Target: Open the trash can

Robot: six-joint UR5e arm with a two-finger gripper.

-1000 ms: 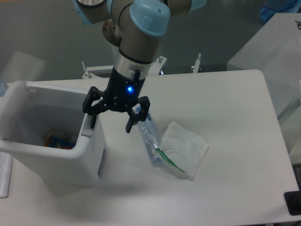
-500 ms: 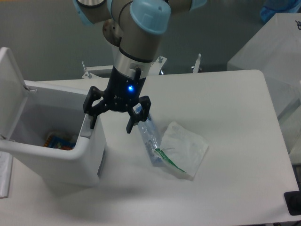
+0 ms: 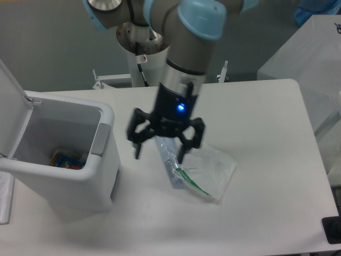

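Note:
The trash can (image 3: 80, 184) is a large white boxy bin at the left of the table. Its lid (image 3: 11, 109) stands swung up at the far left, so the inside shows, with colourful litter at the bottom. A grey push tab (image 3: 101, 140) sits on the bin's right rim. My gripper (image 3: 159, 154) hangs to the right of the bin, apart from it, above the table and a clear plastic bag. Its fingers are spread open and hold nothing.
A clear plastic bag (image 3: 171, 160) and a white packet with a green stripe (image 3: 208, 168) lie on the table just under and right of the gripper. A black object (image 3: 331, 230) sits at the table's front right corner. White covered equipment (image 3: 303, 58) stands beyond the right edge.
The bin's lid swung up from blurred mid-motion to fully raised. My gripper then left the bin's right rim and moved right, over the plastic bag.

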